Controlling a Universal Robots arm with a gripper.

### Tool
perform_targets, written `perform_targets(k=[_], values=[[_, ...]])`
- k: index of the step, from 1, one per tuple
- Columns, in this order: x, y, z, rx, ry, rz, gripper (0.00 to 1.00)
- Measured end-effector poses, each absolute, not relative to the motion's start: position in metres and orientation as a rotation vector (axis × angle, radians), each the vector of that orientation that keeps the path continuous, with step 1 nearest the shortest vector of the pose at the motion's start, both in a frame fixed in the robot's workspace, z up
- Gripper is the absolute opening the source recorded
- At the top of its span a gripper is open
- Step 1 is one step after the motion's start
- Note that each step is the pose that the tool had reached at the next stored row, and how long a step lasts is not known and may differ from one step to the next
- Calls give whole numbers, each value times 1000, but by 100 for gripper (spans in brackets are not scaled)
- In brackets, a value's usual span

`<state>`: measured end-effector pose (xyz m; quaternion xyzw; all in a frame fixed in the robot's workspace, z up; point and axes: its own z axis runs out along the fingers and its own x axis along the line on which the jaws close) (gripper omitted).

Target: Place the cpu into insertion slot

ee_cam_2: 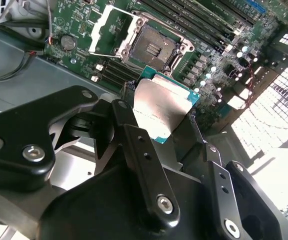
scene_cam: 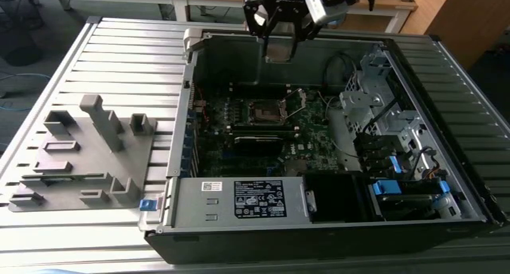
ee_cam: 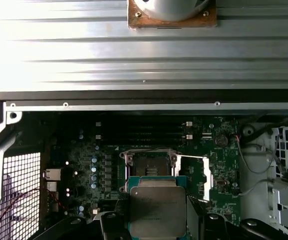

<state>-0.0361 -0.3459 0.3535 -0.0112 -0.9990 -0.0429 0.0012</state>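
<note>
My pincer (ee_cam_2: 161, 119) clamps the thin silver-grey square cpu (ee_cam: 157, 210), clear of the silver-framed insertion slot (ee_cam: 148, 163). Tilt could jam it.

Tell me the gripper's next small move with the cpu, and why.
Probably lower the gripper toward the insertion slot, centring the cpu over it. In the exterior view the gripper holds the cpu high near the case wall, apart from the slot, whose frame stands open.
</note>
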Motion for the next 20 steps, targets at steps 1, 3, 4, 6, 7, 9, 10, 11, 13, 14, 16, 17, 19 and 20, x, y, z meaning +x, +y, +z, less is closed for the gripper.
perform_targets(k=[1,3,4,6,7,9,10,11,13,14,16,17,19,20], values=[[-37,-346,352,-34,-3137,-135,54],[-39,-346,348,-33,-3137,-135,54],[-39,-346,347,-32,-3138,-135,54],[-39,-346,345,-32,-3138,-135,54],[-39,-346,344,-32,-3138,-135,54],[-39,-346,344,-32,-3138,-134,54],[-39,-346,344,-32,-3138,-134,54],[-39,-346,343,-32,-3139,-135,54],[-39,-346,340,-32,-3140,-135,54],[-39,-346,338,-32,-3140,-135,54],[-39,-346,334,-32,-3141,-135,54],[-39,-346,333,-32,-3141,-135,54],[-39,-346,329,-32,-3142,-135,54],[-39,-346,327,-32,-3142,-135,54]])
